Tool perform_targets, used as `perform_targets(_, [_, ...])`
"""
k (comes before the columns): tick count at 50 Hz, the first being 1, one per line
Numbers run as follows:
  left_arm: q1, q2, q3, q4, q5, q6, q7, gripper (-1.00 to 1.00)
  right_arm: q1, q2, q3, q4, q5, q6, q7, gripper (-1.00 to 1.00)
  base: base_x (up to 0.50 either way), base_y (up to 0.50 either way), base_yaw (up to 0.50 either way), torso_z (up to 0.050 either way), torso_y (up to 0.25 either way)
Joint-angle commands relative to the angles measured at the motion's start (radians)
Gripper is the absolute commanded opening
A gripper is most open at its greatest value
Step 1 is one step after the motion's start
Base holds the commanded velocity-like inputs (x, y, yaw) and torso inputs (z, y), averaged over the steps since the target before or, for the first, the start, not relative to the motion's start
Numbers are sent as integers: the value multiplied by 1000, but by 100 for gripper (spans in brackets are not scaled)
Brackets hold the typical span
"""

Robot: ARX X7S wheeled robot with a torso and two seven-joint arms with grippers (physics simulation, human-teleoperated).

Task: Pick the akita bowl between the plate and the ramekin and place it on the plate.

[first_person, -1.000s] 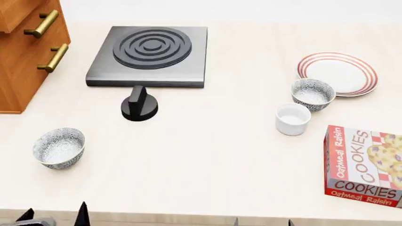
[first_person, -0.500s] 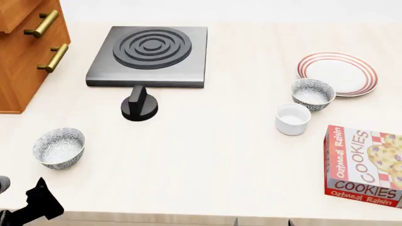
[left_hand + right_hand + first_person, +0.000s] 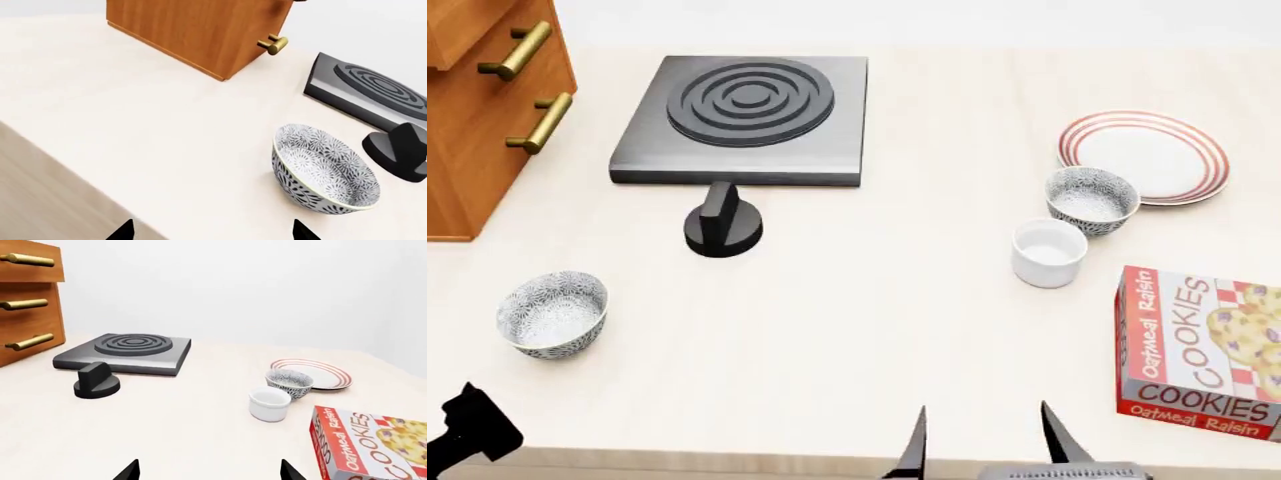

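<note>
The akita bowl [image 3: 1092, 198] [image 3: 289, 382], grey-speckled, stands between the red-ringed plate [image 3: 1148, 155] [image 3: 312, 372] and the plain white ramekin [image 3: 1049, 252] [image 3: 269, 402], touching the plate's near rim. My right gripper [image 3: 981, 442] [image 3: 209, 470] is open at the counter's near edge, well short of the ramekin, with nothing between its fingers. At the counter's near left corner, my left gripper [image 3: 474, 428] [image 3: 212, 231] is open and empty. It is close to a second, identical speckled bowl [image 3: 553, 313] [image 3: 323, 172].
A black hotplate [image 3: 747, 115] with a black knob [image 3: 722, 222] before it sits at the back centre. A wooden drawer cabinet [image 3: 487, 100] stands at the left. A red cookies box [image 3: 1201, 350] lies right of the ramekin, near the front edge.
My right gripper's fingers have risen into the head view at the bottom centre. The left gripper has shifted lower and further left at the bottom corner. The dishes have not moved.
</note>
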Motion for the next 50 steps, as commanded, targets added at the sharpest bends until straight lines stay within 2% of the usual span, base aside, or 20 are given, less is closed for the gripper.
perform_targets(1, [-5,-4,4,-25,4,25,-10,100,84,40,-24,-173,-1,176,5,100,0,0,0,0,0])
perform_targets(20, [2,-9,22,-23,0,42,-13,100,186,72,-14,-293,26,281,1,100,0,0,0,0,0])
perform_targets(50, [5,-19,40,-22,-20,37,-25,100,175,71,4,-299,53,227,20,100,0,0,0,0,0])
